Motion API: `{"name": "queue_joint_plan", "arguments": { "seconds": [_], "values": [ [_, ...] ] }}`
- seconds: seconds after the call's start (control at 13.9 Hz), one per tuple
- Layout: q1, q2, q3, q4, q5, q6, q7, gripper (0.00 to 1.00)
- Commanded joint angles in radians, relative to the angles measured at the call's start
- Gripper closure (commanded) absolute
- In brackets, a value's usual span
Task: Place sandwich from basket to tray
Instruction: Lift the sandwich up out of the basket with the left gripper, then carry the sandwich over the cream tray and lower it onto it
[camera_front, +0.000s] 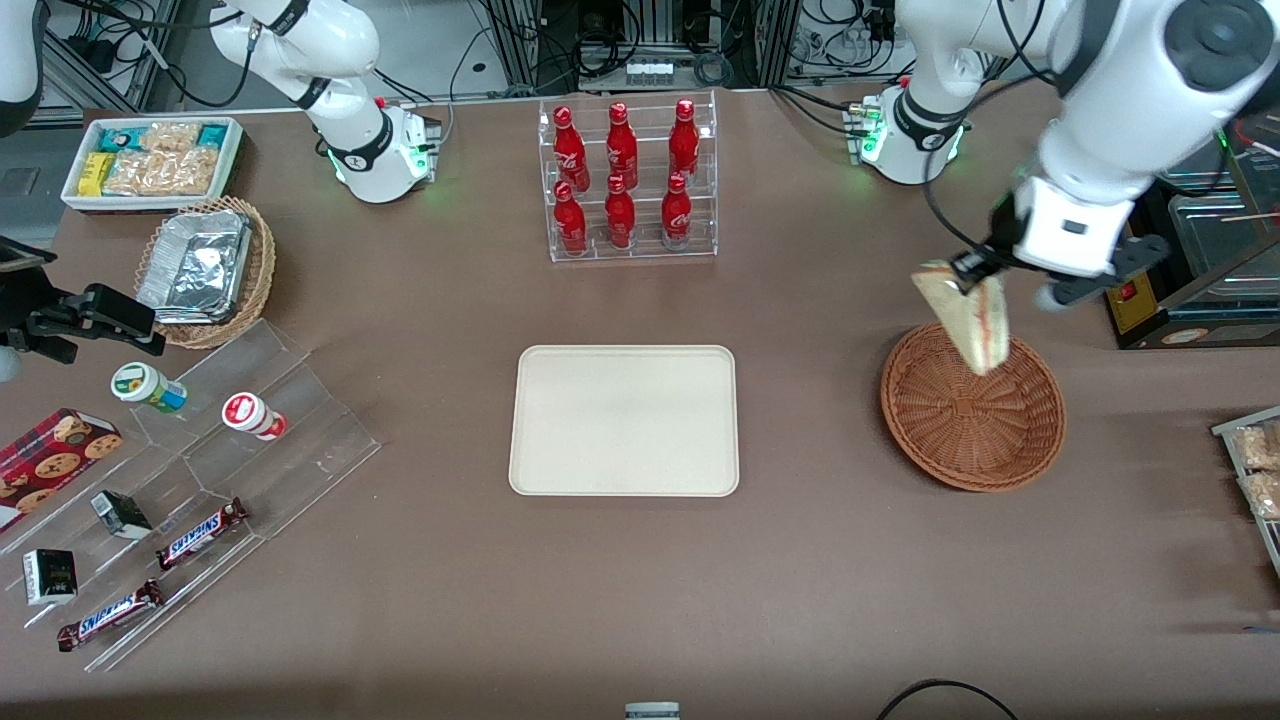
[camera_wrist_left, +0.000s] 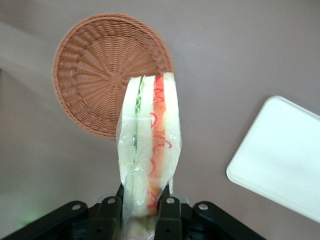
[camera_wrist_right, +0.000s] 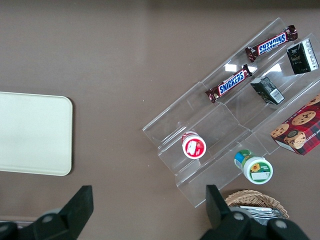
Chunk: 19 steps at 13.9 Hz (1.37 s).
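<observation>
now the gripper is clamped on the sandwich, lifted clear above the basket; carrying step next: swing toward the empty tray, lower, let go

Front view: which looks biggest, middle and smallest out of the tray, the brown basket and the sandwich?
1. The tray looks biggest.
2. The basket comes next.
3. The sandwich looks smallest; it hangs from the gripper above the basket, nearer the camera, so really a bit smaller.
</observation>
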<state>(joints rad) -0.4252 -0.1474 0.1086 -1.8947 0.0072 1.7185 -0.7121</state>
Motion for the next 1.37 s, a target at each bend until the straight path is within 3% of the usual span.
{"name": "queue_joint_plan", "arguments": {
  "seconds": [0.0, 0.29, 0.58, 1.3],
  "values": [
    [-0.105, 0.028, 0.013, 0.08, 0.014, -0.037, 0.022, 0.75],
    [-0.251, 0.138, 0.013, 0.175, 0.013, -0.02, 0.022, 0.75],
    [-0.343, 0.265, 0.013, 0.204, 0.002, 0.12, 0.013, 0.75],
    [-0.449, 0.604, 0.014, 0.203, 0.017, 0.516, -0.043, 0.73]
  ]
}}
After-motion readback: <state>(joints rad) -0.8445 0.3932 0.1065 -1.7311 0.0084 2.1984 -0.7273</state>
